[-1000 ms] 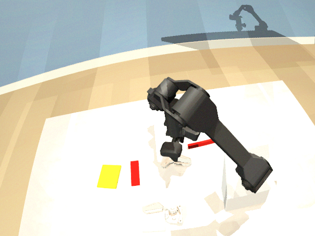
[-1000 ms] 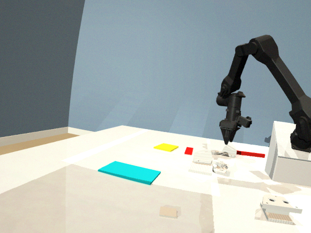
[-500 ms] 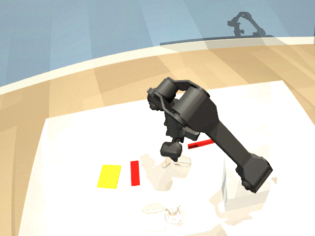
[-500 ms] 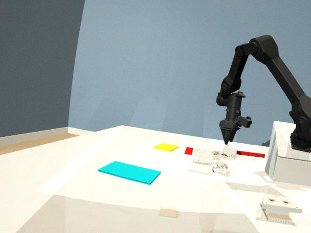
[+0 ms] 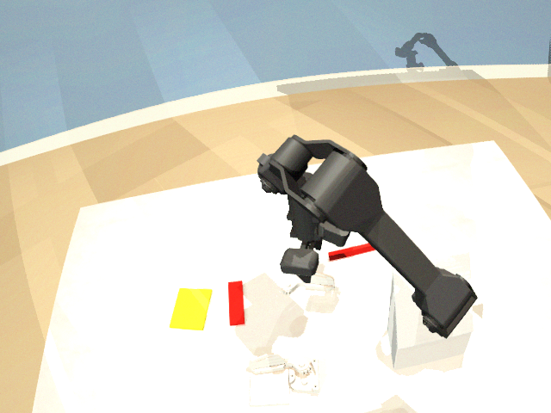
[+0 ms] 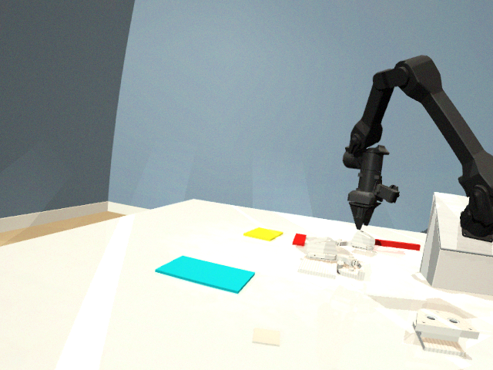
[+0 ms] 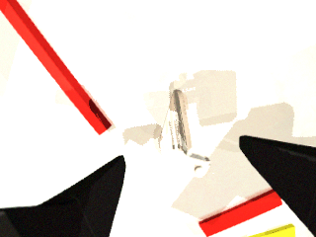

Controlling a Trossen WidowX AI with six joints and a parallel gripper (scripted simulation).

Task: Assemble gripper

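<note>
The pale jaw (image 5: 322,284) (image 6: 362,240) (image 7: 181,120), slim and light-coloured, lies between the 2 red bars (image 5: 236,303) (image 6: 397,244) (image 7: 240,213). Above the jaw, the gripper (image 5: 306,261) (image 6: 362,227) (image 7: 181,151) has its fingers wide, holding nothing.

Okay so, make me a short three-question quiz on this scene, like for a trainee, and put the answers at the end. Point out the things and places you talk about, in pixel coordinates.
1. True or false: the gripper (image 5: 306,277) (image 6: 362,227) (image 7: 181,151) is holding a jaw.
2. Multiple choice: in the exterior view, what colour is the large flat panel nearer the camera than the yellow square (image 5: 190,309) (image 6: 263,233)?
A) red
B) cyan
C) black
3. Fill in the blank: in the exterior view, the plate with two round holes (image 6: 441,323) is ____ in colour.

Key: 1. False, its fingers stand open with nothing between them. 2. B. 3. White.
</note>
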